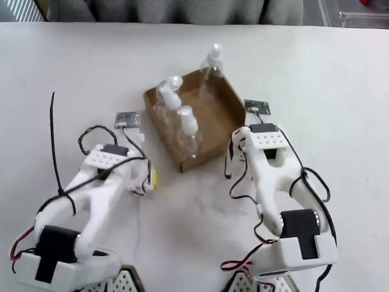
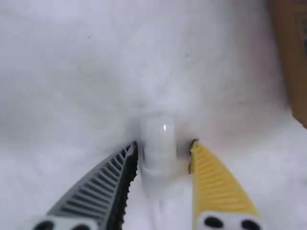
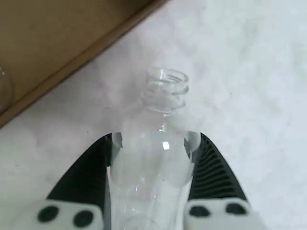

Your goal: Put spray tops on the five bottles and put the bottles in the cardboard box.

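item 1, cardboard box: lies open on the white table, between the two arms and just ahead of them. four bottles with spray tops fitted stand inside it: a first bottle at the far corner, a second and a third bottle on the side toward the left arm, and a fourth bottle by the near wall.

item 2, left gripper: held low over the table, close to the near corner of the box, outside it. its grey and yellow fingers are closed in on a loose spray top, one on each side, the yellow one still a little off it. the spray top is blurred. a thin tube appears to run from it back between the fingers.

item 3, right gripper: beside the near right side of the box, outside it. its black fingers are clamped on the shoulder of a clear bottle. this bottle carries no top, and its threaded neck is open and points away from the wrist. whether it rests on the table cannot be told.

item 4: two small grey squares are mounted on the arms' wrists, a left square and a right square, one on each arm.
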`<state>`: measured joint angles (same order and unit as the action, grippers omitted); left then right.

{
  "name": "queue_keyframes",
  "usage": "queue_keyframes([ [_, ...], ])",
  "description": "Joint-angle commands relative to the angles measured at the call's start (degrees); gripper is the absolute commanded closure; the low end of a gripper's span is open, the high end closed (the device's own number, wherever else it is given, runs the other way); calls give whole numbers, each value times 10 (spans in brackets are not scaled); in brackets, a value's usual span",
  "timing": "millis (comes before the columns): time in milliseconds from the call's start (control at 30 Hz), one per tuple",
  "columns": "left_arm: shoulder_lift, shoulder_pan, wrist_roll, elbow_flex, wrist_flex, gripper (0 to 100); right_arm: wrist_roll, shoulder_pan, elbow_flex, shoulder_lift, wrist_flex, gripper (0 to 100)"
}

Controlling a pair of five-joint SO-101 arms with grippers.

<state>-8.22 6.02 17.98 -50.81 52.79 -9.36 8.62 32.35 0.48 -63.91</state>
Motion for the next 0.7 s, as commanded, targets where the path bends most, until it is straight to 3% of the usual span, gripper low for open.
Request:
queue_keyframes([
  [0,1,-5,-13,18,-8,888,4,-14,-4,-22,7,980],
  [100,1,-4,-19,18,-8,987,4,-23,-1,-22,19,960],
  [267,0,-4,-38,19,12,975,4,-34,-1,-22,18,820],
  [433,0,-4,-39,19,13,980,50,-41,-1,-22,18,788],
  [667,0,-4,-39,20,13,980,47,-49,-5,-28,35,705],
])
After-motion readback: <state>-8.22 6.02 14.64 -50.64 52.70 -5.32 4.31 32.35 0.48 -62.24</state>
